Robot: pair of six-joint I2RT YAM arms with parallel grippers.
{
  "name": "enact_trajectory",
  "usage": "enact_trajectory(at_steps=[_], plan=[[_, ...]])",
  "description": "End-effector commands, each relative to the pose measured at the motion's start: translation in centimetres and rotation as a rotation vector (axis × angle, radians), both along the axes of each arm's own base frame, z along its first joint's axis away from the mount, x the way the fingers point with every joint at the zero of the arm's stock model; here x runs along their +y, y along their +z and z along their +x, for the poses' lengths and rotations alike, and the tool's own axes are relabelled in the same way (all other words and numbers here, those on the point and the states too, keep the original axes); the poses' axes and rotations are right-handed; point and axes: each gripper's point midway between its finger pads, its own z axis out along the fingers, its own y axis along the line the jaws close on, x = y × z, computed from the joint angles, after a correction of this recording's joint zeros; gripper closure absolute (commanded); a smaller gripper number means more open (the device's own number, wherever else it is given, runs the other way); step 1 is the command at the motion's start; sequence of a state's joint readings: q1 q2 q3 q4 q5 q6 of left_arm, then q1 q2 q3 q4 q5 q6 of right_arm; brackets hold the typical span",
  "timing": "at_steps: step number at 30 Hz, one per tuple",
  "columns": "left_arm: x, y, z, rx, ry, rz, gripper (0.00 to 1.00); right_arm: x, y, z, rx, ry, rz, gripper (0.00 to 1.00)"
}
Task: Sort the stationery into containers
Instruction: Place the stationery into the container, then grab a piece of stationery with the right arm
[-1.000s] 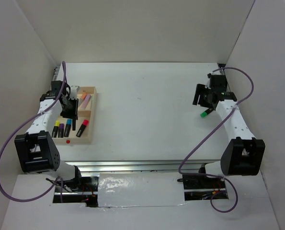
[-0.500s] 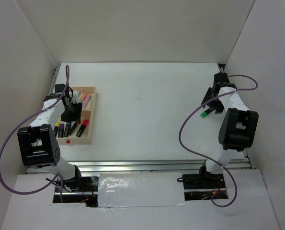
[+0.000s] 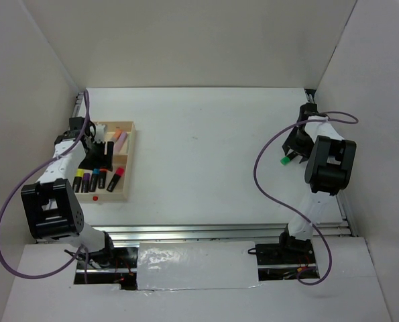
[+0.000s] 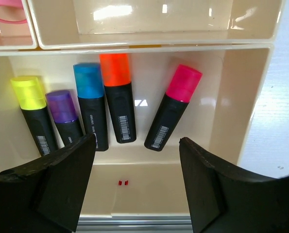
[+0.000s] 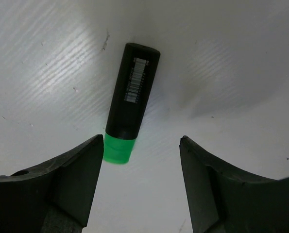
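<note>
The wooden tray (image 3: 130, 164) lies at the table's left side. Five black markers lie in its near compartment: yellow (image 4: 32, 109), purple (image 4: 64, 114), blue (image 4: 92, 109), orange (image 4: 118, 97) and pink (image 4: 173, 109). Pastel markers (image 3: 119, 139) lie in a farther compartment. My left gripper (image 4: 137, 160) hovers open above the tray's near end, with nothing between its fingers. At the right, a green-capped black marker (image 5: 130, 99) lies on the white table. My right gripper (image 5: 142, 145) stands open just above it, and the green cap lies close to the left fingertip (image 5: 93, 150).
A red dot (image 3: 95, 198) marks the tray's near rim. White walls enclose the table on three sides. The right arm (image 3: 328, 164) reaches forward near the right wall, its purple cable looping over the table. A metal rail (image 3: 219, 231) runs along the near edge.
My left gripper opened and let the orange marker go into the near compartment beside the blue one. The right arm reached forward and down, its gripper coming low over the green marker.
</note>
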State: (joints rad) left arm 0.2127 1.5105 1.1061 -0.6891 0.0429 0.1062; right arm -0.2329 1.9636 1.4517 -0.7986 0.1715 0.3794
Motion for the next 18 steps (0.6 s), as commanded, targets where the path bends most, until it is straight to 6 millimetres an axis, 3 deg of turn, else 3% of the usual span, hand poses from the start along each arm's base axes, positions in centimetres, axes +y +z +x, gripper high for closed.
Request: enact_trajectory(at_steps=[1,12,18], plan=[[-0.2,1.7,0.4,-0.055,-0.032,-0.012,0.18,0.3,0.6,0.9,0.002,-0.026,0.009,0.3],[1.5,2.9,-0.1,-0.085,-0.005,-0.002,0.18,0.8,-0.7,1.4,0.052,-0.037,0.061,0.38],[1.6,3.7,-0.1,-0.119,-0.013,-0.036,0.18,1.5,-1.5,1.3,0.069,0.002,0.098,0.6]])
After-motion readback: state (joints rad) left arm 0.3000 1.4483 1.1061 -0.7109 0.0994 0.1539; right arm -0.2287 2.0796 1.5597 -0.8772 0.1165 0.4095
